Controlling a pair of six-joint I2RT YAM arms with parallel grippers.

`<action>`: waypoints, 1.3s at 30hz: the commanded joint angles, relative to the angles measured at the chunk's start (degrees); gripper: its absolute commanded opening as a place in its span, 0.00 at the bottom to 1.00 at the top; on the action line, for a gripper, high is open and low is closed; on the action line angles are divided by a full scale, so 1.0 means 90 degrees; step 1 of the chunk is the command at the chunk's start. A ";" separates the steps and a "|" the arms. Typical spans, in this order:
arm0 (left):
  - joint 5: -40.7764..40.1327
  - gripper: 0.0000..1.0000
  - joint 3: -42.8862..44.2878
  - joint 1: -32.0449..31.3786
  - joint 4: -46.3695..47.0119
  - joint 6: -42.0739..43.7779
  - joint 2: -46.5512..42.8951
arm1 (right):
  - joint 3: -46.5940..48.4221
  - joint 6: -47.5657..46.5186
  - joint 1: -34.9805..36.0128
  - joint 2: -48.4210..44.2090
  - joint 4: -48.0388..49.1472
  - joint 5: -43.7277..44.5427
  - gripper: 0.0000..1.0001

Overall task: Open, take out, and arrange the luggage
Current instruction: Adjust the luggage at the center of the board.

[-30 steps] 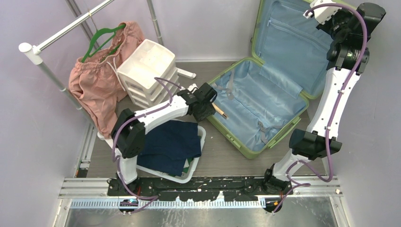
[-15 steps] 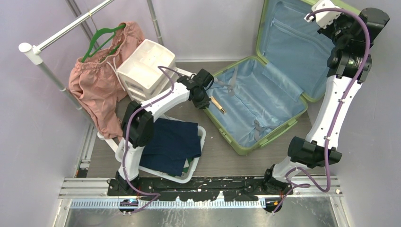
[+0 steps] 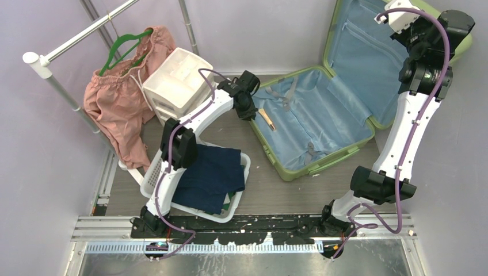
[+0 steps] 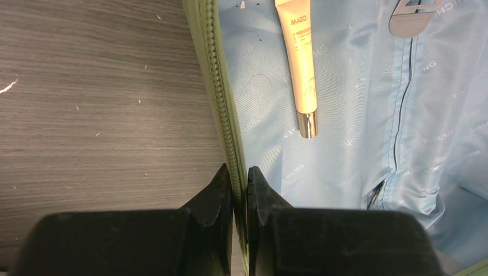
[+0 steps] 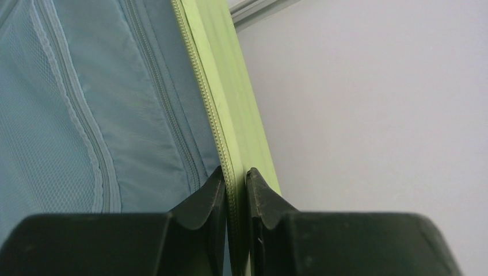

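Observation:
The light-green luggage [image 3: 322, 164] lies open on the table, its blue lining facing up and its lid [image 3: 368, 52] raised at the back right. My left gripper [image 3: 246, 109] [image 4: 238, 179] is shut on the green zipped rim [image 4: 216, 69] of the lower shell at its left edge. High at the back right, my right gripper [image 5: 233, 181] is shut on the lid's green rim [image 5: 230, 86]; the top view hides its jaws behind the wrist. A cream tube [image 3: 266, 119] [image 4: 299, 63] lies on the lining inside the lower shell, beside its straps [image 3: 290, 89].
A white basket [image 3: 241, 190] holding dark blue clothing [image 3: 210, 175] sits in front of the left arm. A white drawer unit [image 3: 178, 86] stands at the back left. Pink shorts [image 3: 121, 98] hang on a green hanger [image 3: 124, 49] from a rail [image 3: 75, 37].
The left gripper has closed on the lower shell's rim and moved back. The luggage has turned. The right gripper still holds the lid.

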 commanded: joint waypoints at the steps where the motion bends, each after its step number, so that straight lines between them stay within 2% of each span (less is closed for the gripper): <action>1: 0.0576 0.01 0.0572 -0.0008 0.1447 0.0383 0.0109 | 0.0031 0.0572 0.0047 -0.0387 0.1108 -0.0085 0.14; 12: 0.1077 0.11 0.0745 0.0053 0.1873 0.0220 0.0376 | -0.0333 0.0482 0.0044 -0.0326 0.1258 0.0124 0.39; 18: 0.1114 0.25 0.0419 0.0076 0.2109 0.0253 0.0102 | -0.0407 0.0766 0.0047 -0.0542 0.1337 -0.0159 0.69; 22: 0.0992 0.36 0.0239 0.0120 0.2149 0.0258 -0.0138 | -0.0261 0.1051 0.0046 -0.0659 0.1108 -0.0514 0.82; 28: 0.0630 0.49 -0.0001 0.0157 0.2021 0.0548 -0.0621 | -0.0445 0.1537 0.0114 -0.1043 0.0470 -0.1327 0.88; 33: 0.0438 0.55 -0.0230 0.0196 0.1823 0.0816 -0.1036 | -0.0937 0.1750 0.0298 -0.1441 -0.0238 -0.1985 0.90; 39: -0.0011 0.57 -0.0592 0.0203 0.1703 0.1311 -0.1748 | -0.1373 0.2176 0.0392 -0.1619 -0.1471 -0.3275 0.93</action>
